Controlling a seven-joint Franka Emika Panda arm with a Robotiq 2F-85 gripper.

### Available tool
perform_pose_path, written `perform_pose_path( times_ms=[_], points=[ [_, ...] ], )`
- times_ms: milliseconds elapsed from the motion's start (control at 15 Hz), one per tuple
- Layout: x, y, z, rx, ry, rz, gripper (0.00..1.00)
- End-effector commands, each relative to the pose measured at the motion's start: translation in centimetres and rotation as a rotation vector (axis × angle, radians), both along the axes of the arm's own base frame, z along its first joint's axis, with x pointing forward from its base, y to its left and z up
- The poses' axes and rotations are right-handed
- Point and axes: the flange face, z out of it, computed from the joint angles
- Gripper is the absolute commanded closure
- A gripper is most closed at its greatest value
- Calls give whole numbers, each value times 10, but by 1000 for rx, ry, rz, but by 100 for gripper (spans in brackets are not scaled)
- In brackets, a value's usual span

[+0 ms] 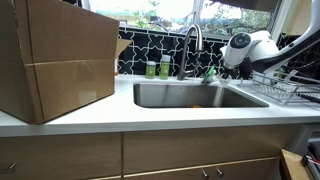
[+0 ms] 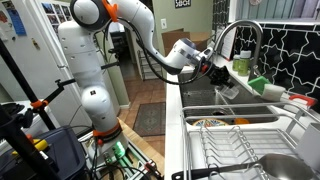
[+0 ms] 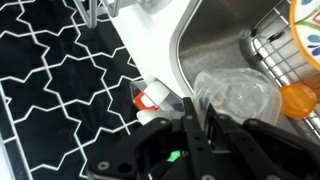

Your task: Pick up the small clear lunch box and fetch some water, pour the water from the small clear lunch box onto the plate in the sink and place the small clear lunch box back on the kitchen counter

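My gripper (image 3: 196, 118) is shut on the wall of the small clear lunch box (image 3: 236, 97), a transparent tub held over the steel sink (image 3: 215, 40). I cannot tell whether there is water in it. In both exterior views the gripper (image 1: 226, 66) (image 2: 214, 70) hangs beside the curved faucet (image 1: 192, 40) (image 2: 236, 32), above the basin (image 1: 190, 95) (image 2: 205, 98). A plate with a yellow rim (image 3: 308, 18) shows at the top right edge of the wrist view. The white kitchen counter (image 1: 150, 115) runs around the sink.
A large cardboard box (image 1: 55, 55) stands on the counter. Green bottles (image 1: 158, 69) stand behind the sink against black tile. A wire dish rack (image 1: 285, 85) (image 2: 240, 150) sits beside the basin. An orange object (image 3: 297, 100) lies near the tub, and an orange-capped white bottle (image 3: 150, 97) is close by.
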Motion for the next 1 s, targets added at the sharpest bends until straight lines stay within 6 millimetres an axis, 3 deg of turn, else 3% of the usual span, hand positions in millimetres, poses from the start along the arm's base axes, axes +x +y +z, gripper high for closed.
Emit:
perform_pose_path(
  times_ms=[0, 400, 933],
  points=[
    [-13, 13, -10, -120, -28, 79, 97],
    [-25, 18, -43, -264, 31, 113, 97],
    [-28, 30, -55, -415, 45, 134, 97]
  ],
)
